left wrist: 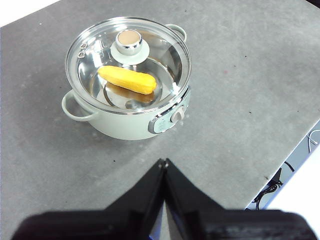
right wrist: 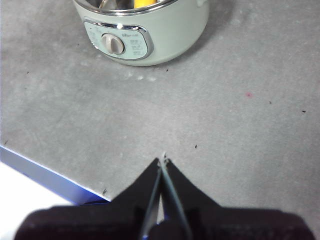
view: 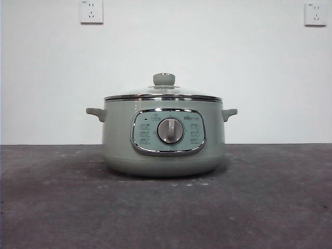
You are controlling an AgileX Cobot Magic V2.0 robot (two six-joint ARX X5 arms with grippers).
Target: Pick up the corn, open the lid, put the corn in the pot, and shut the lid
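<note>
Nearest us, our left gripper (left wrist: pixel 163 162) and right gripper (right wrist: pixel 162 161) hang above the table (view: pixel 270 207), both pinched closed w/ nothing held. Further off, the pot (left wrist: pixel 127 125) has its lid (left wrist: pixel 150 37) on, corn (left wrist: pixel 127 80) lying inside. We judge the task basically done, nothing left.

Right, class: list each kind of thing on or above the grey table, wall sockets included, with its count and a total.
Pot: 1
Lid: 1
Corn, lying inside the pot under the lid: 1
Grippers, left and right, both closed and empty: 2
Wall sockets: 2
Total: 7
</note>
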